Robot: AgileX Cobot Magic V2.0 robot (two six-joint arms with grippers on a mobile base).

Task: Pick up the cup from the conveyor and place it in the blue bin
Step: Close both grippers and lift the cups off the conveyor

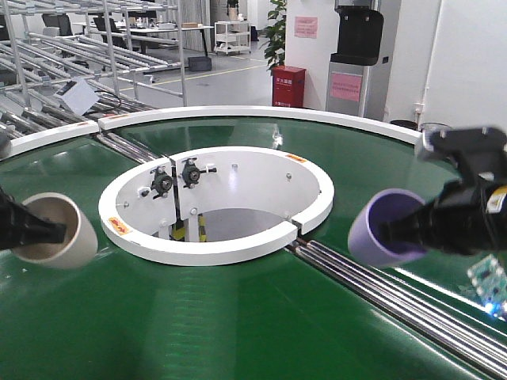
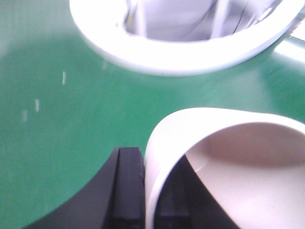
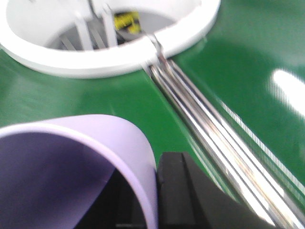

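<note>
Two cups are being held over the conveyor (image 1: 238, 332), one by each arm. In the front view, the left gripper (image 1: 49, 230) is clamping the cream cup (image 1: 78, 237) at 9 o'clock from the white ring (image 1: 214, 252), with the cup lying sideways and its mouth facing the arm. The right gripper (image 1: 402, 229) is pinching the purple cup (image 1: 366, 236) at 4 o'clock from the ring, also sideways, just above the rollers (image 1: 396, 294) that are running out toward 5 o'clock. Neither cup is touching the belt.

On the left wrist camera, the cream cup (image 2: 164, 152) is filling the 5 o'clock corner. One black finger (image 2: 127, 188) is pressing on the outside of its wall while a second dark one is sitting inside the mouth. Green belt is spreading toward 9 o'clock and the ring (image 2: 167, 61) is curving along 12 o'clock.

On the right wrist camera, the purple cup (image 3: 95, 136) is occupying 7 o'clock, its wall squeezed between an outer finger (image 3: 177, 183) and one inside. The rollers (image 3: 214, 124) are slanting from the ring (image 3: 95, 59) at 11 o'clock down toward 5 o'clock.
</note>
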